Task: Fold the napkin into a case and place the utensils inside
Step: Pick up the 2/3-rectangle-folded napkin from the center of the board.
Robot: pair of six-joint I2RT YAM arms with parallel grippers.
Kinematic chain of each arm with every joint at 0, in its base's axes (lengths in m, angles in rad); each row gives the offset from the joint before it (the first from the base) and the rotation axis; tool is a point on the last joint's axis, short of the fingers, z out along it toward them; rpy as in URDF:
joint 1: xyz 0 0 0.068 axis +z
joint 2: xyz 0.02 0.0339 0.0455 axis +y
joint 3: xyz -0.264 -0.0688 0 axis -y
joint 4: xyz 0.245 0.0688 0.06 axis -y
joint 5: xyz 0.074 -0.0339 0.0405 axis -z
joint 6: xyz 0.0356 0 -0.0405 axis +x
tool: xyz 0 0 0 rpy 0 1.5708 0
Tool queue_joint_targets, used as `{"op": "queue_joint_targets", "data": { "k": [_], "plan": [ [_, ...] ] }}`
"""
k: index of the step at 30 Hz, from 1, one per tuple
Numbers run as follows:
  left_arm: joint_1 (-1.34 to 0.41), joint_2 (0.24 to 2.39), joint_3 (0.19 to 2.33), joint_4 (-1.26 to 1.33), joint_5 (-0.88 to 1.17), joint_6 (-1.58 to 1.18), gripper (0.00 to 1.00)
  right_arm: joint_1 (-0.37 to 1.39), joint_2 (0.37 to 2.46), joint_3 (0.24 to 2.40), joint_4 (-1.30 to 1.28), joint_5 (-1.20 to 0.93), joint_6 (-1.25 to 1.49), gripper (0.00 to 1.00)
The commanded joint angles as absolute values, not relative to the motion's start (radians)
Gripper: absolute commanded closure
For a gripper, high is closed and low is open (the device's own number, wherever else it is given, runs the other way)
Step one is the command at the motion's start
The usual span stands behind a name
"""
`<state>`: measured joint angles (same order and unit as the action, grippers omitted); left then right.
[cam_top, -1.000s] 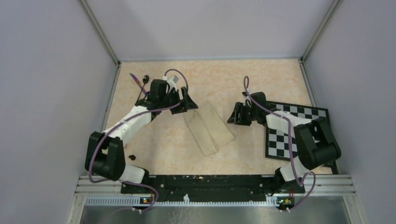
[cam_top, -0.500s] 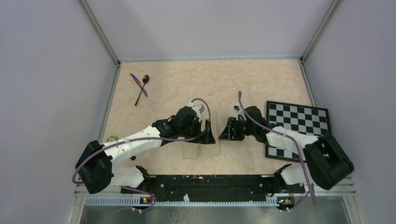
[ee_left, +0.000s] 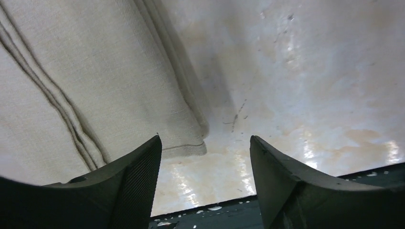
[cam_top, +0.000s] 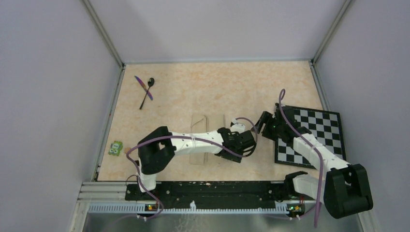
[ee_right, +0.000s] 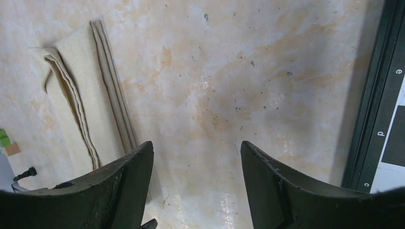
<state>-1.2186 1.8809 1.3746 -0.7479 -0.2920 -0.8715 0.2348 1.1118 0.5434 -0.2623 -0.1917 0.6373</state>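
Top external alone shows spoon (cam_top: 144, 100), knife (cam_top: 139, 82), wrist views show napkin (ee_left: 95, 86) folds, left hand (ee_left: 204, 143), right hand (ee_right: 196, 148) both wide.

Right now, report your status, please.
Left end effector, right end effector open, empty. Napkin folded, partly under left arm. Utensils far left, not inside.

The napkin (cam_top: 215, 123) lay slanted and wider a second ago; it is now a narrow oblong at centre, squared to the table. The left gripper (ee_left: 205, 143) has travelled from the cloth's far-left corner, across it, to its near-right corner. The right gripper (ee_right: 197, 143) has drawn back from the cloth's right edge to the checkerboard (cam_top: 314, 130) border. A small green object (cam_top: 115, 148), formerly covered by the left arm, is now exposed.
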Motion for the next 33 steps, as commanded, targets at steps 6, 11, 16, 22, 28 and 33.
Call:
{"op": "queue_joint_targets", "data": {
  "k": [6,11,16,22,28,33],
  "plan": [
    [-1.234,1.952,1.438,-0.865,-0.389,-0.920,0.35,0.225,1.084,0.524,-0.243,-0.198,0.626,0.34],
    [-1.231,2.015,1.463,-0.878,-0.408,-0.922,0.40,0.225,1.087,0.513,-0.231,-0.217,0.624,0.34],
    [-1.228,2.057,1.459,-0.886,-0.399,-0.923,0.50,0.224,1.090,0.490,-0.188,-0.294,0.598,0.34],
    [-1.206,2.026,1.376,-0.849,-0.374,-0.915,0.80,0.226,1.112,0.459,-0.087,-0.427,0.566,0.28],
    [-1.187,1.898,1.288,-0.758,-0.317,-0.875,1.00,0.225,1.236,0.469,0.059,-0.591,0.570,0.21],
    [-1.182,1.765,1.256,-0.701,-0.286,-0.838,1.00,0.266,1.391,0.479,0.253,-0.726,0.663,0.19]
  ]
}}
